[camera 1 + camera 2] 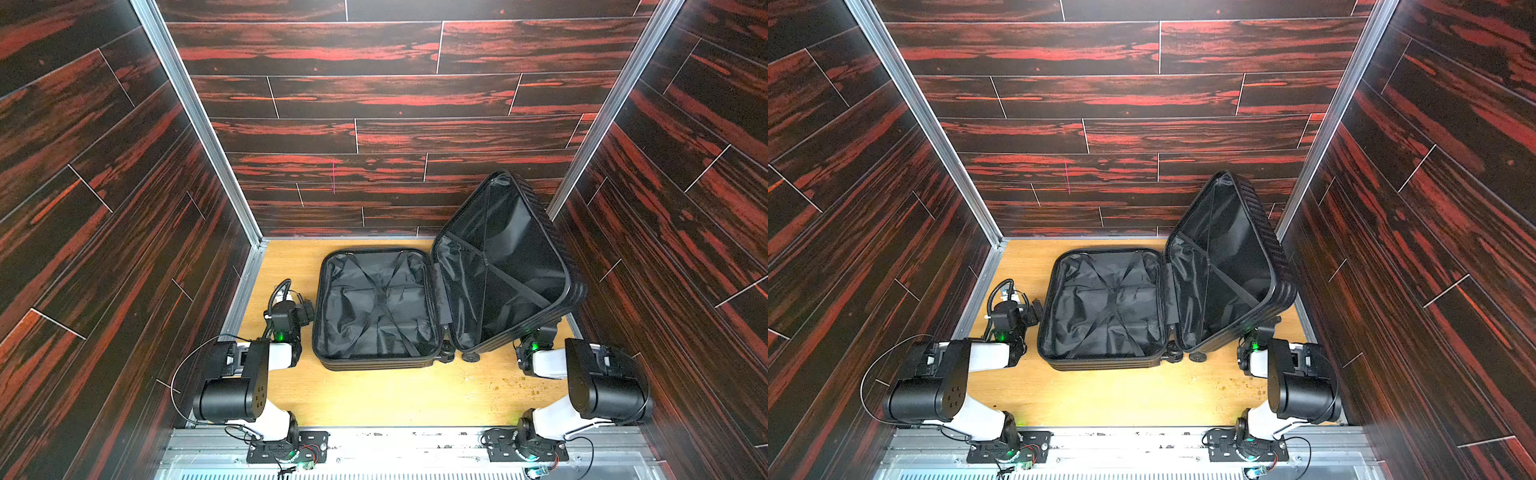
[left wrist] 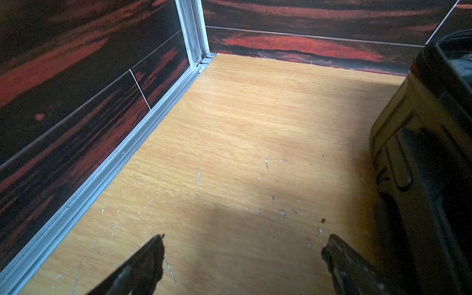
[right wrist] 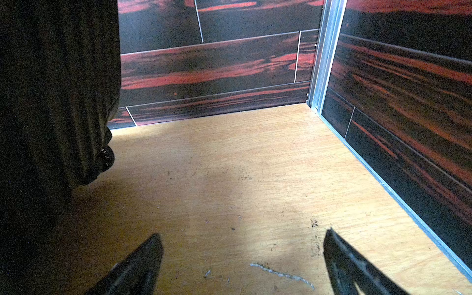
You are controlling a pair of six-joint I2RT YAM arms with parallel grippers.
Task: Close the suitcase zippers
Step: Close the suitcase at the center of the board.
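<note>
The black suitcase lies open on the wooden table. One shell lies flat, its lining and crossed straps facing up. The other shell is tilted up on the right. The zippers run as a thin dark track round the rim; I cannot make out any pull tabs. My left gripper is open and empty, just left of the flat shell. My right gripper is open over bare wood beside the raised shell. In both top views that shell hides it.
Dark red wood-pattern walls close in the left, back and right sides. Caster wheels stick out at the case's near end. The wooden tabletop runs from the case to the front metal rail.
</note>
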